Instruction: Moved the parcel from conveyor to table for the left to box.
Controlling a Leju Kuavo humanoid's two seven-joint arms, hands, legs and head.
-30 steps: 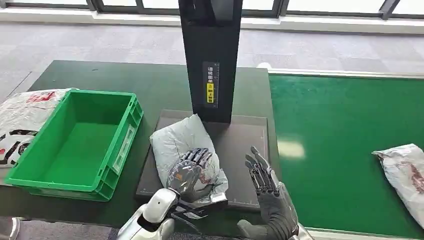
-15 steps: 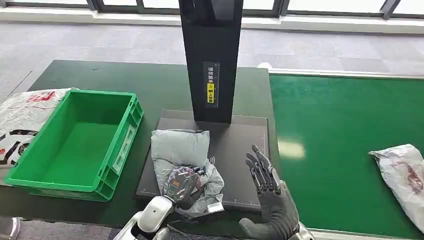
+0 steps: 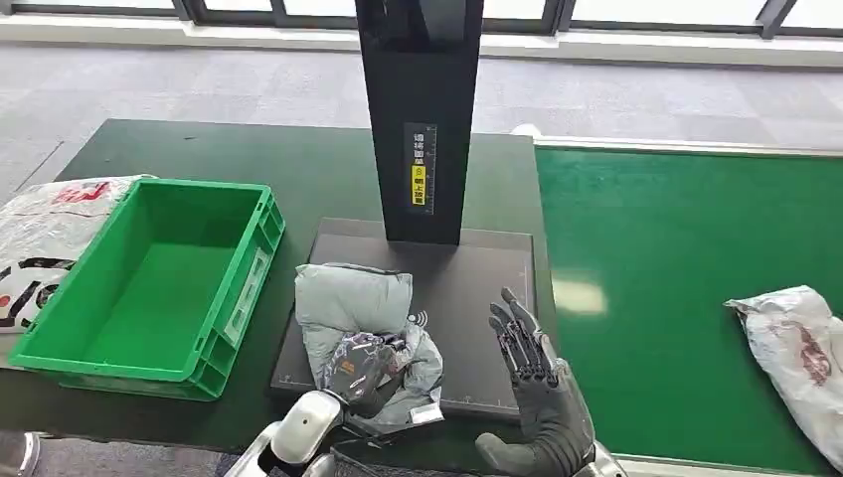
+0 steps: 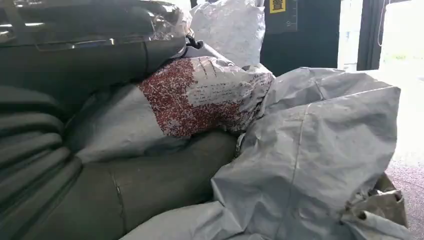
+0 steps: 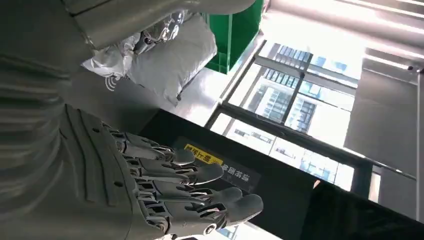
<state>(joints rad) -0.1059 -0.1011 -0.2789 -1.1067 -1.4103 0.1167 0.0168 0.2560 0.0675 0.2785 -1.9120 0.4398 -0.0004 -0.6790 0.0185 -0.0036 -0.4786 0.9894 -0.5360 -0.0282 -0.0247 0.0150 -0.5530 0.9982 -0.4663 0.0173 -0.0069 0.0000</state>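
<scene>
A crumpled grey parcel (image 3: 350, 298) lies on the dark flat plate (image 3: 477, 288) in front of the black post. My left hand (image 3: 360, 370) grips the parcel's near end, with fingers curled into the plastic. The left wrist view shows a fold of the parcel (image 4: 320, 145) with a red-speckled label pinched between my left hand's (image 4: 90, 200) thumb and fingers. My right hand (image 3: 527, 358) stands open just right of the parcel, fingers straight and holding nothing. From the right wrist, my right hand (image 5: 165, 190) appears spread, with the parcel (image 5: 170, 55) beyond it.
An open green box (image 3: 244, 288) stands left of the plate on the dark table. A white printed bag (image 3: 45, 229) lies left of the box. The black post (image 3: 422, 119) rises behind the plate. Another parcel (image 3: 795, 348) lies on the green conveyor (image 3: 666, 278) at right.
My left hand stayed closed on the parcel's near end, bunching it up. The parcel on the conveyor drifted slightly left. My right hand stayed put.
</scene>
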